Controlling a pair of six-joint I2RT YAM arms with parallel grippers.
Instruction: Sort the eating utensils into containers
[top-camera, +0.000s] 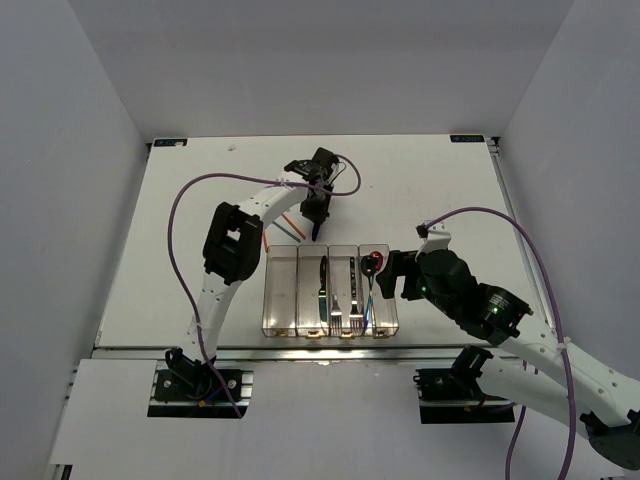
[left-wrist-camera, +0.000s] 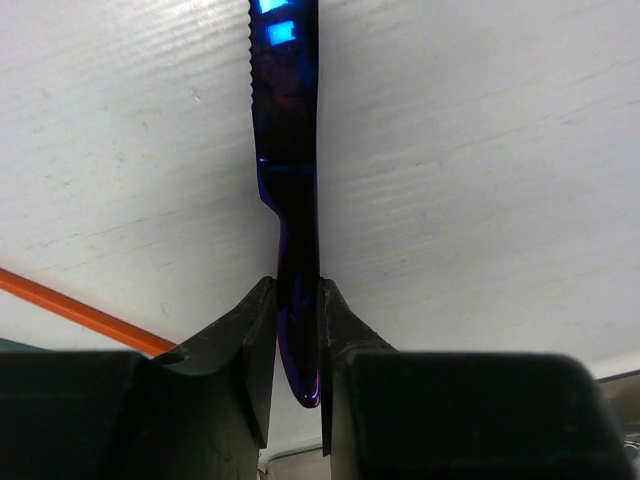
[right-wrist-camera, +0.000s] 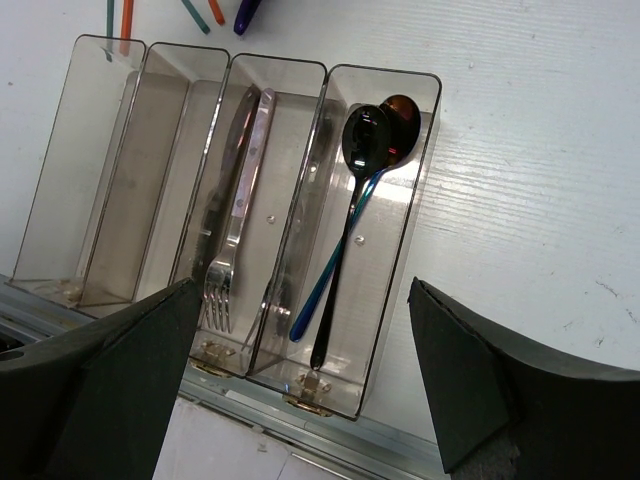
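My left gripper (top-camera: 316, 222) (left-wrist-camera: 298, 330) is shut on the handle of a dark-blue knife (left-wrist-camera: 285, 120), whose serrated blade points away over the white table, just beyond the containers (top-camera: 281, 318). An orange chopstick (left-wrist-camera: 80, 312) lies to its left. The containers (right-wrist-camera: 432, 150) are four clear bins in a row. The right-hand bin holds a dark spoon (right-wrist-camera: 365, 140) and a red-bowled spoon (right-wrist-camera: 402, 115). A silver fork (right-wrist-camera: 222, 290) and a black knife (right-wrist-camera: 225, 170) lie in the middle bins. My right gripper (top-camera: 385, 275) (right-wrist-camera: 305, 400) hangs open over the right bin, holding nothing.
Green and orange chopsticks (right-wrist-camera: 126, 20) lie on the table beyond the left bins, with an orange chopstick (top-camera: 283, 228) showing beside the left arm. The bins stand close to the table's near edge (top-camera: 330, 350). White walls enclose the table on three sides.
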